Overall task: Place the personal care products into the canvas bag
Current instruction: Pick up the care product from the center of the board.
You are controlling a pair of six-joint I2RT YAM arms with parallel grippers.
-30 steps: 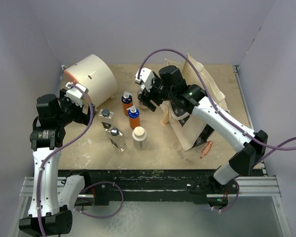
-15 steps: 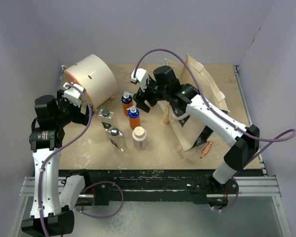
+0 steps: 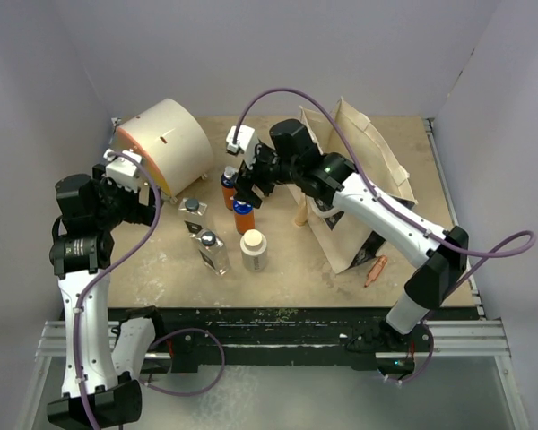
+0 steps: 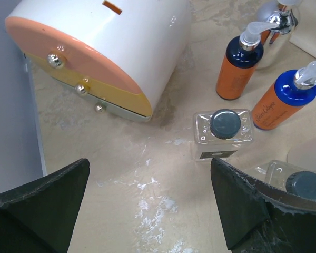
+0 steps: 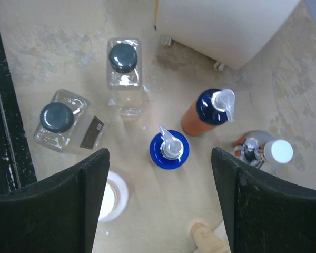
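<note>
The personal care products all stand on the table left of the canvas bag (image 3: 369, 166), none of them held, so I judge the first pick is still to be made. In the right wrist view the cluster reads clearly: two clear square bottles (image 5: 123, 67) with black caps, two orange bottles (image 5: 207, 112) with blue pump caps, the silver bottle (image 5: 263, 151) and the cream-white bottle (image 5: 114, 197). Each stands upright, long axis vertical, cap toward the camera. The right gripper (image 5: 159, 154) hovers above them with its jaws well apart and empty, and the nearer orange bottle (image 5: 169, 148) sits between the fingers. The next move calls for a reach left to a clear square bottle, closing on the body without knocking the neighbours standing just beside it, then a lift and carry rightward over the bag, whose mouth seems to face up. The left gripper (image 4: 147, 176) hangs spread wide and empty near the cream drum (image 4: 121, 47).
</note>
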